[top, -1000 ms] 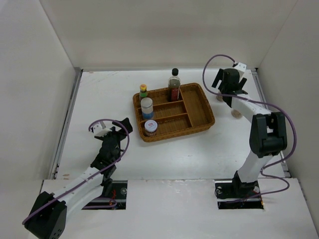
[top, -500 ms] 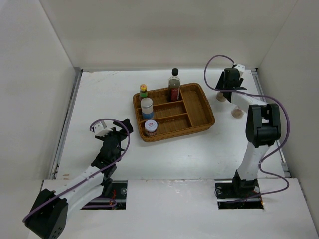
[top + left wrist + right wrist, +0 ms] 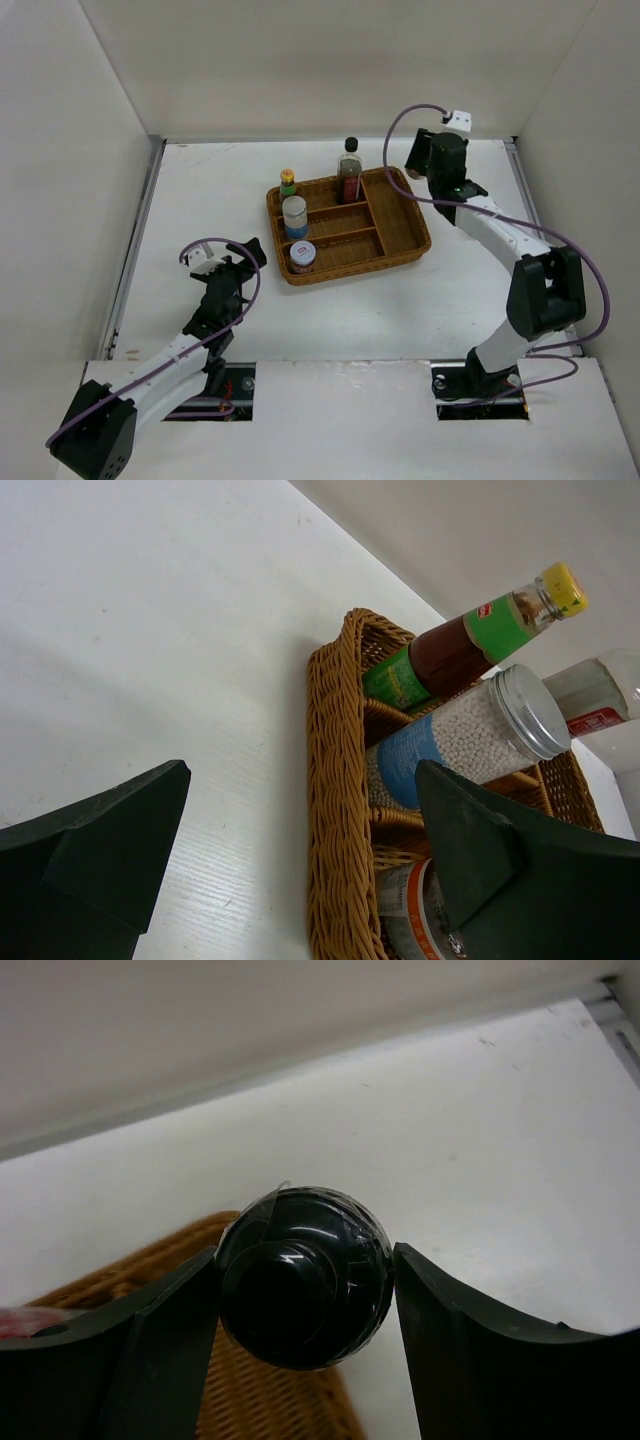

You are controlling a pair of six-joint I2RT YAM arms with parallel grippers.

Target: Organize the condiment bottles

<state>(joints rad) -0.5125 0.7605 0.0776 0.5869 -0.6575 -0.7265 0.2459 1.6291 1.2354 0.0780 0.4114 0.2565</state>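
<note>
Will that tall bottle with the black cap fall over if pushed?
Probably, if pushed high: the tall black-capped bottle is narrow and stands upright. The wicker tray around it might catch it. It looks glassy, so perhaps slippery and breakable.

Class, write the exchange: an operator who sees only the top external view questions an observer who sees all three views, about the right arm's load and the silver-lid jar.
Operator: Are the right jaws holding anything? The wrist hides that from above.
Observer: Yes. The right wrist view shows them shut on a black-capped shaker.
Operator: What fills the silver-lid jar in the wicker tray?
Observer: The left wrist view shows small white beads behind a blue label.
</note>
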